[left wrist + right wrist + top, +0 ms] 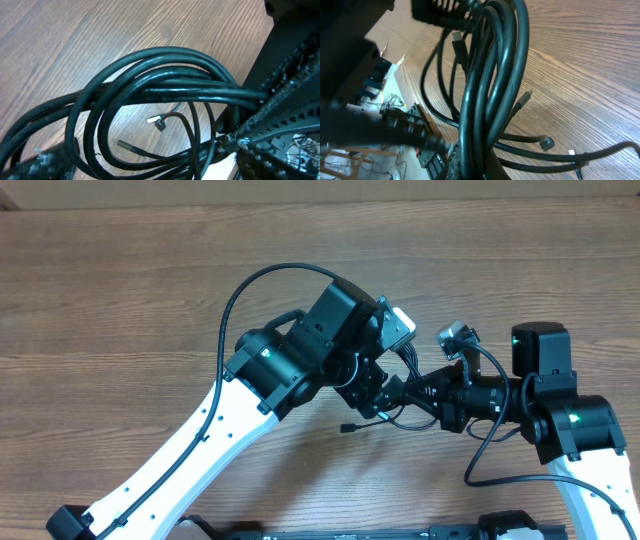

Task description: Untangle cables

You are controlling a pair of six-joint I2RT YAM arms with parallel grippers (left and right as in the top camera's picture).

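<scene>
- Left gripper (372, 388), reaching in from seven o'clock, sits near the middle of the wooden table (120, 270). Its fingers (35, 165) are spread, with the cables (165, 75) looping between them. Whether the pads touch the cords is hard to judge.
- Right gripper (405, 394), coming in from three o'clock, is pinched tight on the same bundle.
- Cables are bunched between both grippers.
- One plug tip (347, 426) shows at seven o'clock of the bundle.

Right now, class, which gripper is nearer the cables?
Right. The right gripper is shut on the cables; the left gripper stands open around their loops, not gripping.
</scene>
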